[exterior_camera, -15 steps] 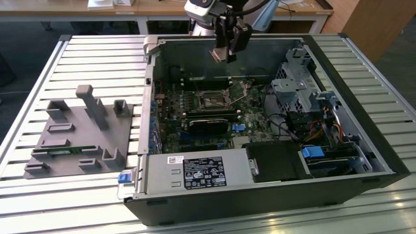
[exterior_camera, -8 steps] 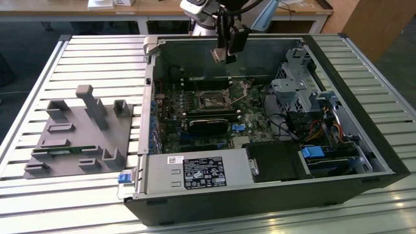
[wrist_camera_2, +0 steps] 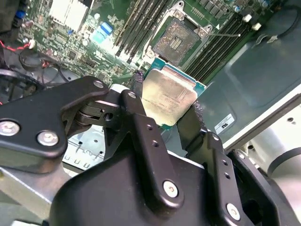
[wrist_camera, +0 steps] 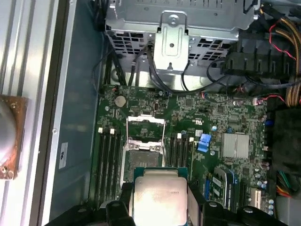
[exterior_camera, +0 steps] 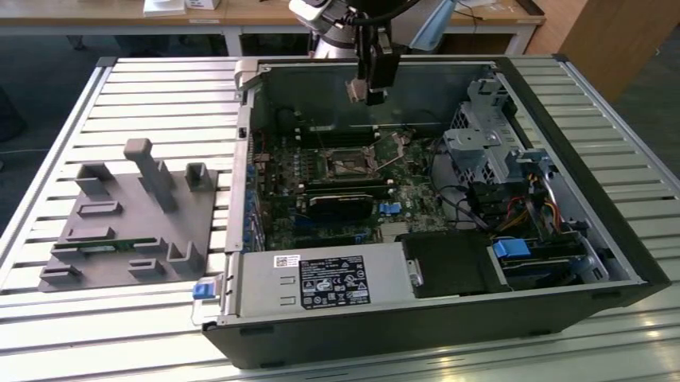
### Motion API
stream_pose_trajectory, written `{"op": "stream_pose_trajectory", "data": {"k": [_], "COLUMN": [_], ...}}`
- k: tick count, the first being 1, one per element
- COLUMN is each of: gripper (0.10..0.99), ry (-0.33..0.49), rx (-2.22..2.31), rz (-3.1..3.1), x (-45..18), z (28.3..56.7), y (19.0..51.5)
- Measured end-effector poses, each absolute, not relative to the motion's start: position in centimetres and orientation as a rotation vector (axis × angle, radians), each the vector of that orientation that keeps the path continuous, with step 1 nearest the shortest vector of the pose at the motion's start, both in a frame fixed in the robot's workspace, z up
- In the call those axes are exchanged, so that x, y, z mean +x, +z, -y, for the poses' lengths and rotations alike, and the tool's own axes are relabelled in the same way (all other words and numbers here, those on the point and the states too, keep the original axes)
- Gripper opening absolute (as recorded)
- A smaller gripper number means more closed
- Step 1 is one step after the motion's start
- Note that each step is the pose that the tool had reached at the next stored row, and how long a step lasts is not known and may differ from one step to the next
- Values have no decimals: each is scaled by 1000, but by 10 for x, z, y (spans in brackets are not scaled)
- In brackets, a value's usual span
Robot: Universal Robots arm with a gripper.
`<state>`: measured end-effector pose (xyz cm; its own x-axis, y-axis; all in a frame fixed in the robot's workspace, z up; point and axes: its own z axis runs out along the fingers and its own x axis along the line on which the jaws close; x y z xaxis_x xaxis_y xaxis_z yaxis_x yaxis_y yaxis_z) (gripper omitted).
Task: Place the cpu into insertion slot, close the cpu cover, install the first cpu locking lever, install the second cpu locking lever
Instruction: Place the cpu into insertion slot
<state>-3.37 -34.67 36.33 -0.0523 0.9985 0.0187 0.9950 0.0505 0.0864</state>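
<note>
My gripper (wrist_camera_2: 165, 101) is closed on the chip (wrist_camera_2: 171, 89), one finger (wrist_camera_2: 136, 101) on each of two opposite edges. The chip lies flat between them, its silvery top turned toward both wrist cameras and a thin green rim showing around it. It is almost square (so I cannot give it a real long axis), and in the first wrist view its (wrist_camera: 159, 195) edges run in line with the edges of the socket (wrist_camera: 142, 157).

The chip is held in the air above the green board (exterior_camera: 282, 171), apart from the socket, which is bare and dark. The cover (wrist_camera: 146, 120) is swung open and lies just beside the socket, on the side away from the chip. Long black memory slots (wrist_camera: 106, 160) run on both sides of the socket.

In the exterior view my arm (exterior_camera: 338, 24) comes down from above and the gripper (exterior_camera: 367, 94) hangs straight down over the far part of the open computer case (exterior_camera: 425, 334). The case lies on a slatted table (exterior_camera: 159, 87), with a grey holder (exterior_camera: 127, 215) on the exterior view's left.
</note>
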Motion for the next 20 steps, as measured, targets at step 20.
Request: {"op": "stream_pose_trajectory", "data": {"k": [20], "gripper": [541], "ry": [117], "rx": [2138], "rz": [-2235], "x": [-34], "z": [347], "y": [354]}}
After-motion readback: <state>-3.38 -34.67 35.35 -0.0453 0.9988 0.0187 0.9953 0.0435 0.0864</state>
